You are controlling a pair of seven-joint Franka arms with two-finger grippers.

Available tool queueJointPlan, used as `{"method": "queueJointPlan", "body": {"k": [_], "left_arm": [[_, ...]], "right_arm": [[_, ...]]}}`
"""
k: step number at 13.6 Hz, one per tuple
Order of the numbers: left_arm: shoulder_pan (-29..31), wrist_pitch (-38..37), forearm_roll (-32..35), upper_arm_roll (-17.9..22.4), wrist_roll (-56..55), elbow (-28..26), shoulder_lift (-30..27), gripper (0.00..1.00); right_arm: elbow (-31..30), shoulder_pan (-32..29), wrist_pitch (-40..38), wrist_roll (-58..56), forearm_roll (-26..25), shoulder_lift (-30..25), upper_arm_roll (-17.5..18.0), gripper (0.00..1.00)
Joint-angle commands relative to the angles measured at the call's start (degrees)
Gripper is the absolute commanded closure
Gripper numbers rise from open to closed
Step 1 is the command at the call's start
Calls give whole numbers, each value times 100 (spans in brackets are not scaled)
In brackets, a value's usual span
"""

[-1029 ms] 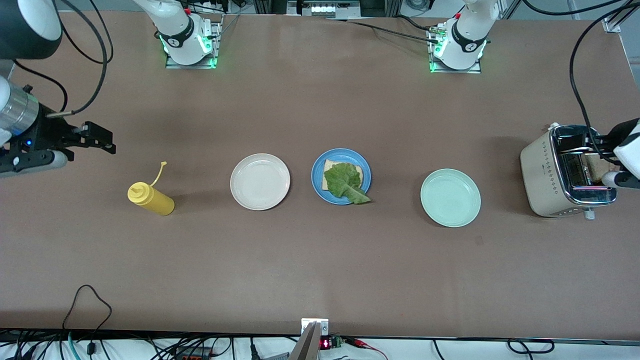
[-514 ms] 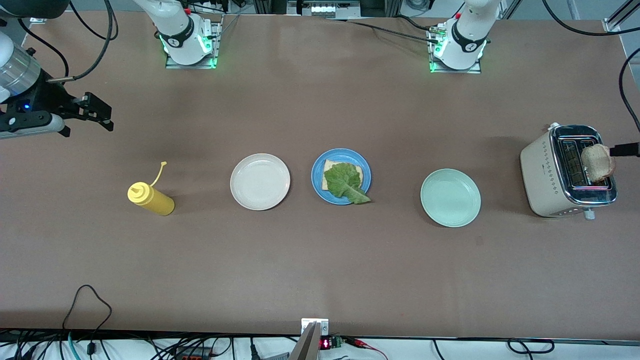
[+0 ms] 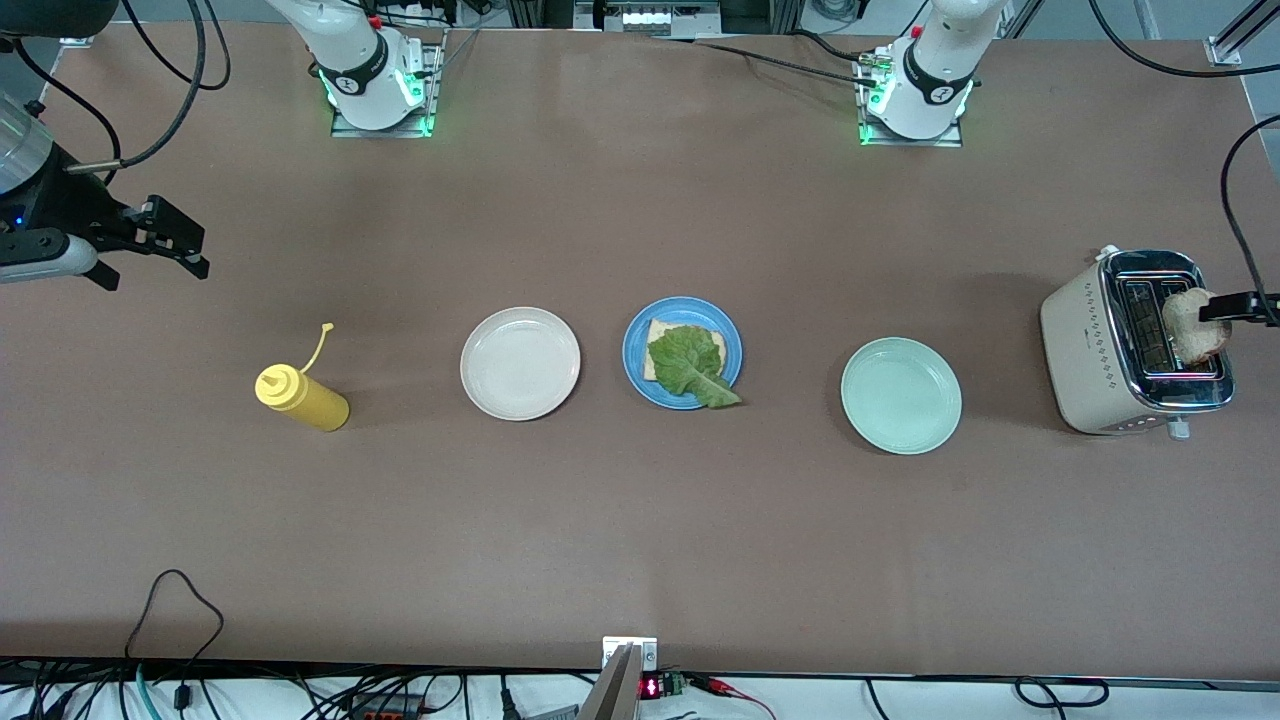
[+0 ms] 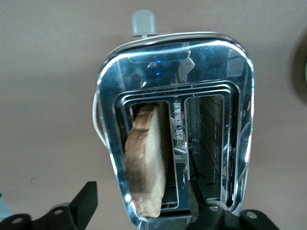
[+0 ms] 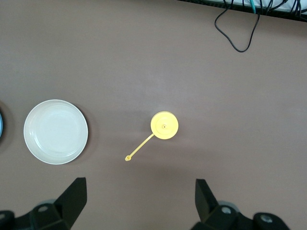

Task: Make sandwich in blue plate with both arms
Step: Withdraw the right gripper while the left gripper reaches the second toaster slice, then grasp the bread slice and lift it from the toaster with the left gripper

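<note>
The blue plate sits mid-table and carries one bread slice topped by a green lettuce leaf. At the left arm's end stands a cream and chrome toaster, with a second toasted slice standing up out of its slot. My left gripper hangs open over that toaster. Its fingers flank the slice without touching it. Only one finger shows at the front view's edge. My right gripper hovers open and empty at the right arm's end.
A yellow squeeze bottle lies between the right arm's end and a cream-white plate. A mint-green plate sits between the blue plate and the toaster. Cables trail along the table's front edge.
The left hand has moved sideways and come well down over the toaster, and its fingers now straddle the standing slice. The right gripper has drifted toward the robots' side and the table's end.
</note>
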Motion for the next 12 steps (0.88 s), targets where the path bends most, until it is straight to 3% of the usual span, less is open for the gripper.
{"method": "queueJointPlan", "body": {"k": [1, 3, 6, 8, 9, 11, 12], "left_arm": [[162, 407, 105, -107, 160, -496, -246, 21], [171, 470, 105, -107, 292, -559, -299, 33], [276, 706, 114, -107, 460, -787, -299, 41], [276, 716, 114, -107, 521, -875, -299, 71], [276, 681, 114, -107, 538, -867, -299, 84], [259, 480, 114, -107, 530, -832, -465, 99], [259, 375, 114, -107, 539, -779, -475, 99]], "right_arm": [[170, -23, -83, 38, 42, 64, 12, 0], [170, -23, -118, 55, 34, 29, 3, 0], [170, 38, -215, 38, 33, -24, -128, 0], [170, 91, -224, 64, 42, -33, -146, 0], [161, 335, -233, 90, 34, -33, -312, 0], [170, 1072, -233, 91, 34, -33, -1110, 0], [170, 1136, -233, 82, 42, -33, -1174, 0]]}}
